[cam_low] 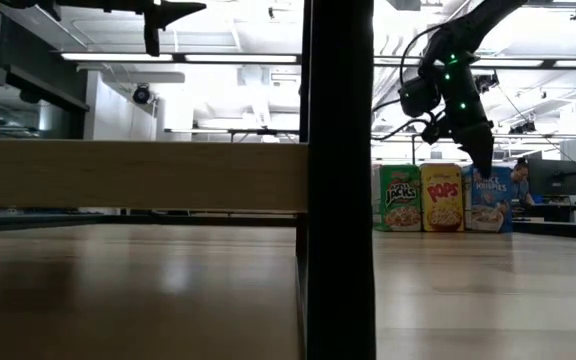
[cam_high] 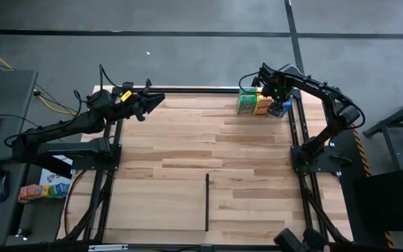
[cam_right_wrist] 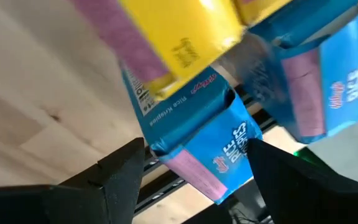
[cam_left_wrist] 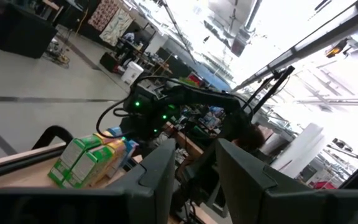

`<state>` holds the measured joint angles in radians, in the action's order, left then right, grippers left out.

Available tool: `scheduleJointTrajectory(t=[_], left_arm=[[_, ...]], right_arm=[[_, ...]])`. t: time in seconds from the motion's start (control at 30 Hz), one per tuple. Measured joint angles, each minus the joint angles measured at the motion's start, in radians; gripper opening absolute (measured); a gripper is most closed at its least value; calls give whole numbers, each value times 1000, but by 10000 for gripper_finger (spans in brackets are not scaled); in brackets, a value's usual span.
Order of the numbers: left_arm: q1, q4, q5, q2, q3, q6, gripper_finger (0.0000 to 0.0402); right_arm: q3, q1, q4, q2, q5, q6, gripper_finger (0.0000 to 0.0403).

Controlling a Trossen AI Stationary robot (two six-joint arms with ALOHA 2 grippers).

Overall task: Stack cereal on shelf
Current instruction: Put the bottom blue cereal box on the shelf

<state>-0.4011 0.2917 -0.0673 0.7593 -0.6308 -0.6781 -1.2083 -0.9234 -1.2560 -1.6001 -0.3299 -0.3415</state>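
Observation:
Cereal boxes stand upright on their bottom ends at the table's far right corner: green (cam_high: 247,103), yellow-orange (cam_high: 262,106) and blue (cam_high: 280,109), with a second row behind them. The low view shows the green (cam_low: 401,198), yellow (cam_low: 441,198) and blue (cam_low: 488,200) fronts. My right gripper (cam_right_wrist: 197,165) is open and comes down over the blue box (cam_right_wrist: 197,134), one finger on each side of its top. My left gripper (cam_high: 152,103) hangs empty in the air over the far left, its fingers a little apart. Of the shelf, the light wooden board shows at the near left, with the thin black bar (cam_high: 207,203) at its right edge. My right gripper stands from above with its fingers (cam_right_wrist: 126,168) on either side of the blue box's top end (cam_right_wrist: 166,149). The box stays upright on the table. Whether the fingers touch its sides, I cannot tell.
A large black metal frame (cam_high: 296,140) runs around the table's edges, close beside the boxes. Bare wood lies across the table's middle and near side. In the low view the black bar (cam_low: 338,180) stands close in front and hides the middle.

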Motion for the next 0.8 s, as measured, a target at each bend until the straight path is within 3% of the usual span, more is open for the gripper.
scheduleJointTrajectory(t=[0.47,0.8], left_arm=[[0,0,0,0,0,1,111],[0,0,0,0,0,1,111]], right_arm=[[-81,29,-37,-3,6,-44,267],[-43,6,-34,-4,10,-75,267]])
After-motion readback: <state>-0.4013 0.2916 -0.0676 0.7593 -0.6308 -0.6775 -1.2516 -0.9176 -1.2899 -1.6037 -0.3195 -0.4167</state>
